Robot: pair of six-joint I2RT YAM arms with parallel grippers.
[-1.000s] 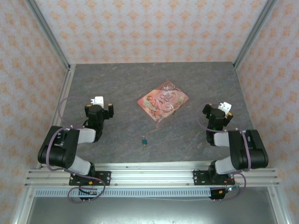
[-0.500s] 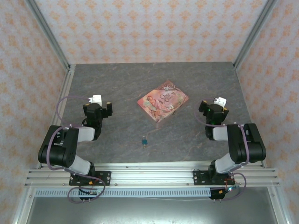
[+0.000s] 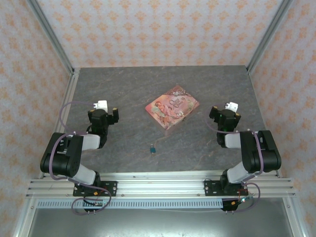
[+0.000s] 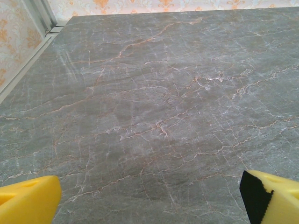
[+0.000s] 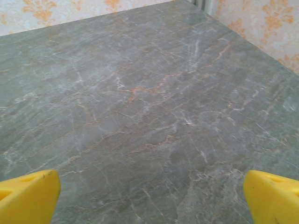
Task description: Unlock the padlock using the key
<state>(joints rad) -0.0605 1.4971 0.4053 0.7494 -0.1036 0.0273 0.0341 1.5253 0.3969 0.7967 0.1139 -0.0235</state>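
Nearest, close to the front edge of the table (image 3: pixel 197 148) and roughly midway between the two arm bases: padlock (image 3: pixel 152 148), lying loose on the marble, touched by nothing. Too small from above to tell a key apart from it. Farther back and well off to its left: left gripper (image 3: pixel 104 114), spread wide and holding nothing, with yellow fingertips (image 4: pixel 28 201) at the bottom corners of the left wrist view and bare marble between them. Likewise farther back and well off to the padlock's right: right gripper (image 3: pixel 225 114), also spread wide and empty, with fingertips (image 5: pixel 273 198) far apart over bare marble in the right wrist view. Both pointed toward the far wall, away from the padlock. Beyond the padlock, between the grippers and slightly farther back: pink printed bag, flat and turned at an angle.
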